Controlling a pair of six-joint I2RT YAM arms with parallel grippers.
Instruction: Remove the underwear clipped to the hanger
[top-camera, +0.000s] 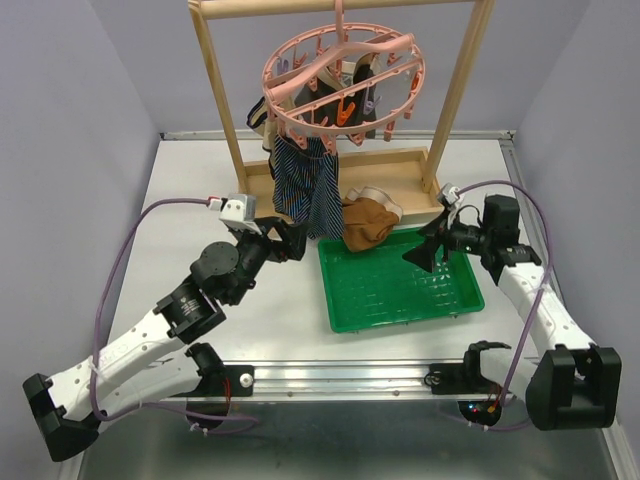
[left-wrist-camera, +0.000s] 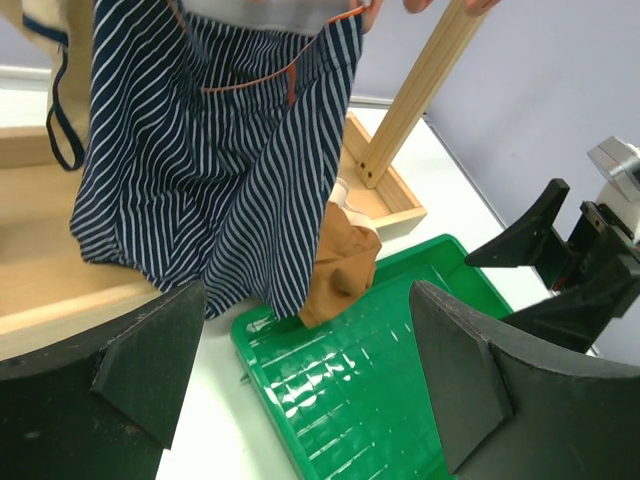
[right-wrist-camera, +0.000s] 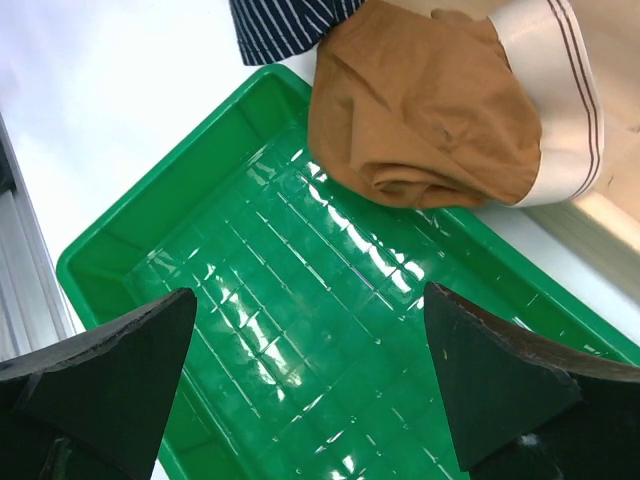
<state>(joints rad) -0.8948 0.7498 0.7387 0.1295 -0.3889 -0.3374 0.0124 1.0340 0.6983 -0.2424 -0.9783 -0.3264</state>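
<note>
Progress is partial: brown underwear (top-camera: 366, 222) lies unclipped at the green tray's (top-camera: 400, 292) far edge, navy striped underwear (top-camera: 305, 190) hangs from the hanger (top-camera: 272, 72), left gripper (top-camera: 291, 240) and right gripper (top-camera: 430, 243) gape empty.

Top view: beige underwear (top-camera: 258, 115) & dark underwear (top-camera: 380, 125) mostly hidden behind hanger (top-camera: 345, 45) ring & clips (top-camera: 345, 112); can't tell which clips hold them. Left wrist view: striped underwear (left-wrist-camera: 210, 160) cut off at top edge. Right wrist view: only its corner shows; brown underwear (right-wrist-camera: 420, 110) waistband runs off top edge.
</note>
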